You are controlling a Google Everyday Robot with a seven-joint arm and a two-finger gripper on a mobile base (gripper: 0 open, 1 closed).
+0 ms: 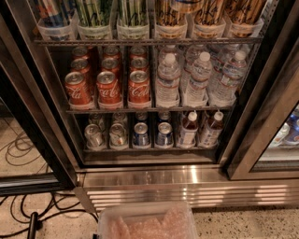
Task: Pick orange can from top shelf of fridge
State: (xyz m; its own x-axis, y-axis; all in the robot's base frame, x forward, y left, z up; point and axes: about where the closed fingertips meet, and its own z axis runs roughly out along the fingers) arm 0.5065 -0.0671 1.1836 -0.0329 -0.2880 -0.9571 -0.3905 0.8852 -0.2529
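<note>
Three orange cans (209, 11) with black scribbled lines stand in clear trays at the right of the top shelf (149, 42), cut off by the top of the camera view. The shelf is a thin dark wire rack in the fridge (187, 179), whose door stands open. To their left on the same shelf are green-and-white striped cans (96, 11). My gripper is not in view.
Red Coca-Cola cans (108, 88) and water bottles (200, 79) fill the middle rack. Small cans and bottles stand on the bottom rack (140, 135). A clear plastic bin (147, 224) sits on the floor in front. Cables (28, 214) lie at lower left. A glass door (275, 135) is at right.
</note>
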